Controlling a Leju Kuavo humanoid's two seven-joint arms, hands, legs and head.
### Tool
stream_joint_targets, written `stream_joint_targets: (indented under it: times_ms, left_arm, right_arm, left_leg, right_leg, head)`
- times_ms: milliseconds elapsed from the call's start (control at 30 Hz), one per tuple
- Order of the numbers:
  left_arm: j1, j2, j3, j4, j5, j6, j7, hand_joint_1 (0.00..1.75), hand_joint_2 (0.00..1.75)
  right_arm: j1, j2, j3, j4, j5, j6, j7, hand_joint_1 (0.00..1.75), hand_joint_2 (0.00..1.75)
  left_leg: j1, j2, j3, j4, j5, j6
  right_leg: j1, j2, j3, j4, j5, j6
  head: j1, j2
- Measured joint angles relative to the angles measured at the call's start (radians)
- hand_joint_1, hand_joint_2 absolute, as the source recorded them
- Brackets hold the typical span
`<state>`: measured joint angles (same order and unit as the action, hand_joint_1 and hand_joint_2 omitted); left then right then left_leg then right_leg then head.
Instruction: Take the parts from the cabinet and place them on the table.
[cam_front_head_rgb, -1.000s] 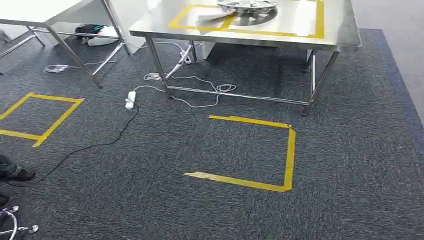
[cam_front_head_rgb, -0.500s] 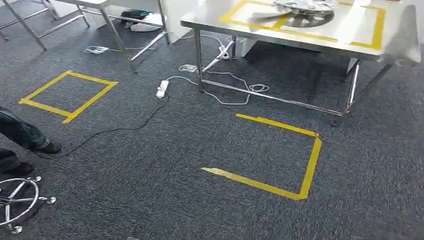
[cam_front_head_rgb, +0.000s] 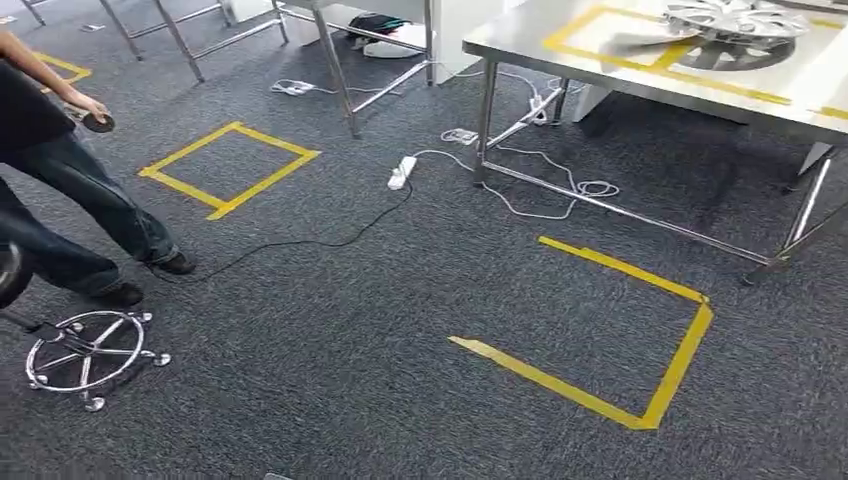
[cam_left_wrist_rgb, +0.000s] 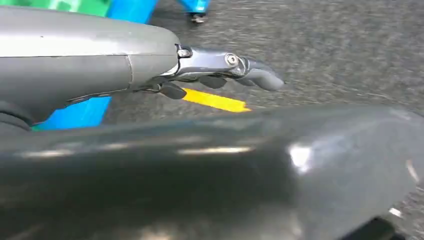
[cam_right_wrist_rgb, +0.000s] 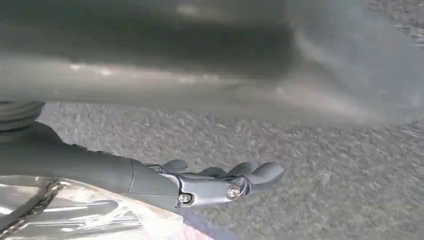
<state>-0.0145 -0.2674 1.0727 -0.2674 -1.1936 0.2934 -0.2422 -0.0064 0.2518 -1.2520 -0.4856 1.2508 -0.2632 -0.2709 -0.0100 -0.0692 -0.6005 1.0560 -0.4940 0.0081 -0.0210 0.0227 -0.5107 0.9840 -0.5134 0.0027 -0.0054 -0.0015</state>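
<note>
Wheel cover (cam_front_head_rgb: 735, 25) lies flat on the steel counter (cam_front_head_rgb: 520, 35), toward its far right part, over a strip of yellow tape (cam_front_head_rgb: 640, 65). It looks already delivered, if it is one of the parts. No cabinet in the head view, so judged between fetches.

Handling, as a judgement: thin moulded disc with spokes, light, fairly stiff but springy at the rim, smooth silver finish, likely slippery. Best taken at the rim or through a spoke opening, kept level. Could scratch or crack if dropped.

Left hand (cam_left_wrist_rgb: 225, 70): hangs beside the body over the floor, fingers stretched out, nothing in it. Right hand (cam_right_wrist_rgb: 220, 182): also hanging, fingers extended and apart, nothing held. A shiny pale thing lies beside the right forearm in the wrist view; cannot tell what it is.

Counter: bare polished steel on thin legs with a low crossbar. Its top will let things slide.

Room: dark grey carpet (cam_front_head_rgb: 400, 330). Yellow tape squares on the floor, one near the counter (cam_front_head_rgb: 620, 330), one further left (cam_front_head_rgb: 230, 168). White power strip (cam_front_head_rgb: 402, 172) and loose cables near the counter leg; trip risk. A person's legs (cam_front_head_rgb: 80, 220) at left, a chrome chair base (cam_front_head_rgb: 88, 352) beside them.
</note>
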Motion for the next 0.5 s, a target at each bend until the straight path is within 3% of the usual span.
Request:
stream_joint_targets:
  times_ms: [33, 67, 100, 133, 167, 233, 267, 300, 333, 367, 500]
  left_arm:
    - [-0.002, 0.0, 0.001, 0.0, 0.0, 0.0, -0.001, 0.0, 0.0]
    - [-0.005, 0.0, 0.001, 0.0, 0.0, -0.002, -0.002, 0.0, 0.0]
    - [-0.006, 0.0, 0.001, 0.0, 0.0, -0.003, -0.002, 0.0, 0.0]
    - [-0.005, 0.001, 0.002, 0.0, 0.0, -0.003, -0.004, 0.0, 0.0]
    - [-0.003, 0.002, 0.002, 0.0, 0.001, -0.003, -0.005, 0.0, 0.0]
    - [-0.002, 0.003, 0.004, 0.0, 0.001, -0.003, -0.007, 0.0, 0.0]
    - [-0.002, 0.003, 0.005, 0.0, 0.001, -0.003, -0.008, 0.0, 0.0]
    - [-0.004, 0.002, 0.005, 0.0, 0.001, -0.003, -0.009, 0.0, 0.0]
    - [-0.007, 0.002, 0.005, 0.0, 0.0, -0.003, -0.01, 0.0, 0.0]
    - [-0.006, 0.002, 0.005, 0.0, 0.0, -0.003, -0.011, 0.0, 0.0]
    - [-0.006, 0.002, 0.005, 0.0, 0.0, -0.003, -0.011, 0.0, 0.0]
  right_arm:
    - [0.002, 0.0, 0.0, 0.001, 0.003, -0.002, 0.0, 0.0, 0.0]
    - [0.005, 0.0, 0.0, 0.003, 0.008, -0.003, 0.0, 0.0, 0.0]
    - [0.007, 0.0, 0.0, 0.005, 0.01, -0.004, -0.001, 0.0, 0.0]
    - [0.007, -0.001, 0.0, 0.007, 0.015, -0.006, -0.002, 0.0, 0.0]
    - [0.006, -0.001, 0.0, 0.01, 0.02, -0.01, -0.003, 0.0, 0.0]
    - [0.003, -0.001, 0.0, 0.015, 0.028, -0.015, -0.009, 0.0, 0.0]
    - [0.002, -0.001, 0.0, 0.018, 0.031, -0.016, -0.01, 0.0, 0.0]
    - [0.002, -0.003, 0.0, 0.02, 0.033, -0.018, -0.011, 0.0, 0.0]
    - [0.002, -0.004, 0.0, 0.022, 0.034, -0.02, -0.011, 0.0, 0.0]
    - [0.001, -0.006, 0.001, 0.023, 0.037, -0.021, -0.012, 0.0, 0.0]
    - [0.001, -0.006, 0.001, 0.023, 0.037, -0.021, -0.012, 0.0, 0.0]
  left_leg:
    - [0.003, 0.032, -0.031, 0.067, -0.042, -0.006]
    - [0.006, 0.047, -0.067, 0.145, -0.081, -0.012]
    - [0.01, 0.055, -0.1, 0.216, -0.109, -0.017]
    - [0.014, 0.058, -0.118, 0.257, -0.117, -0.022]
    - [0.019, 0.061, -0.111, 0.248, -0.101, -0.025]
    - [0.026, 0.077, -0.034, 0.105, -0.02, -0.028]
    - [0.027, 0.104, 0.014, 0.018, 0.016, -0.028]
    - [0.019, 0.151, 0.039, -0.03, 0.006, -0.029]
    - [0.017, 0.136, 0.038, -0.038, 0.008, -0.013]
    - [0.015, 0.127, 0.036, -0.036, 0.005, -0.007]
    - [0.015, 0.127, 0.036, -0.036, 0.005, -0.006]
  right_leg:
    - [0.001, -0.017, 0.0, 0.0, -0.001, -0.003]
    - [0.002, -0.033, 0.001, 0.001, -0.003, -0.005]
    - [0.002, -0.051, 0.001, 0.001, -0.005, -0.005]
    - [0.002, -0.066, 0.001, 0.001, -0.006, -0.004]
    - [0.001, -0.081, 0.002, 0.001, -0.008, -0.003]
    - [-0.001, -0.108, 0.01, 0.001, -0.013, 0.004]
    - [-0.001, -0.12, 0.016, 0.001, -0.017, 0.009]
    - [0.003, -0.13, 0.016, 0.001, -0.021, 0.017]
    - [0.008, -0.139, 0.009, 0.005, -0.029, 0.028]
    - [0.008, -0.147, 0.013, 0.002, -0.03, 0.032]
    - [0.008, -0.147, 0.013, 0.002, -0.03, 0.033]
  head:
    - [-0.008, 0.0]
    - [-0.006, 0.0]
    - [-0.006, 0.0]
    - [-0.007, 0.0]
    - [-0.007, 0.0]
    - [-0.007, 0.0]
    - [-0.007, 0.0]
    - [-0.008, 0.0]
    - [-0.007, 0.0]
    - [-0.006, 0.0]
    - [-0.006, 0.0]
